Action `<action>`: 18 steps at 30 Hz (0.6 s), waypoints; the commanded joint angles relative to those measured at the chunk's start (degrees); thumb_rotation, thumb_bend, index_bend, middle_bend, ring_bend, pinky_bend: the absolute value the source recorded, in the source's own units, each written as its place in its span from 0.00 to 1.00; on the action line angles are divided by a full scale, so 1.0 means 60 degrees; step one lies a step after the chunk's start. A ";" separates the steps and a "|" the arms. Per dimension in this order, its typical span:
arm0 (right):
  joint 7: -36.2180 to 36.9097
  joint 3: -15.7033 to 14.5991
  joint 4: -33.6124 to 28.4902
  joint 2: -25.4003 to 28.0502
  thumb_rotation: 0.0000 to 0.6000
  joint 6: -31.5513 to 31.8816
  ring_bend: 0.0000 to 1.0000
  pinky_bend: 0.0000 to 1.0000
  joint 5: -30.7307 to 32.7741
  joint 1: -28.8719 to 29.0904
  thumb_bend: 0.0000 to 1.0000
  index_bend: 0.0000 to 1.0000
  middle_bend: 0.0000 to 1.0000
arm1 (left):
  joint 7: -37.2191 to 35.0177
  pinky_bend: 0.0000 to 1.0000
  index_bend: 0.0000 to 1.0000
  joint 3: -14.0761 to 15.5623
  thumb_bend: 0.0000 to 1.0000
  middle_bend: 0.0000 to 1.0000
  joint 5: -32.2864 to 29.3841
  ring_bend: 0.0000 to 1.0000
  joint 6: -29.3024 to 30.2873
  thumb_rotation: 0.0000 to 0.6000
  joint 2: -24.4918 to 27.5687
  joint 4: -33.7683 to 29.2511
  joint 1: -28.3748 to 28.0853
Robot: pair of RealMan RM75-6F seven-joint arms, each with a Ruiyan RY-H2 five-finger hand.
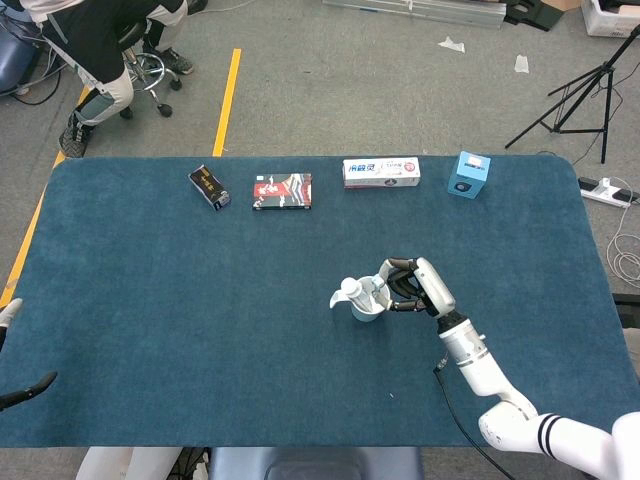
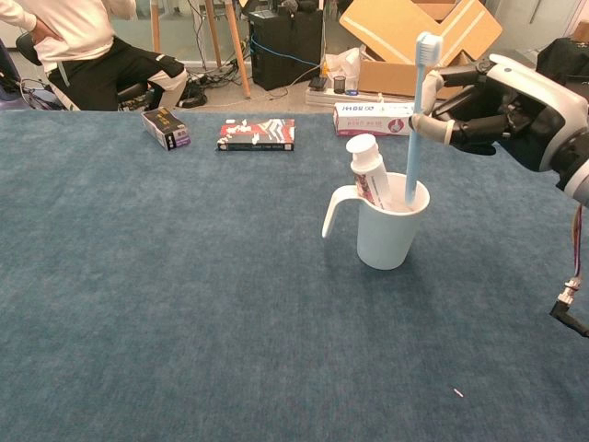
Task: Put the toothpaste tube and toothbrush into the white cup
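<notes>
A white cup with a handle stands mid-table, also seen from above as the cup. A white toothpaste tube stands upright inside it, cap up. A light blue toothbrush is upright with its lower end inside the cup, bristles on top. My right hand is just right of the cup and pinches the toothbrush handle at mid-height. Of my left hand, only a whitish and a dark fingertip show at the left table edge, with nothing seen in them.
Along the far edge lie a small dark box, a red and black packet, a toothpaste carton and a blue box. A person sits on a stool beyond the far left corner.
</notes>
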 commanded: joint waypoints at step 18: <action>0.0369 -0.0153 0.0614 -0.0195 1.00 -0.0003 1.00 1.00 0.0029 -0.0026 0.21 0.64 1.00 | 0.0034 0.26 0.03 0.0005 0.04 0.16 0.0000 0.16 -0.0019 1.00 -0.0005 0.0005 0.0002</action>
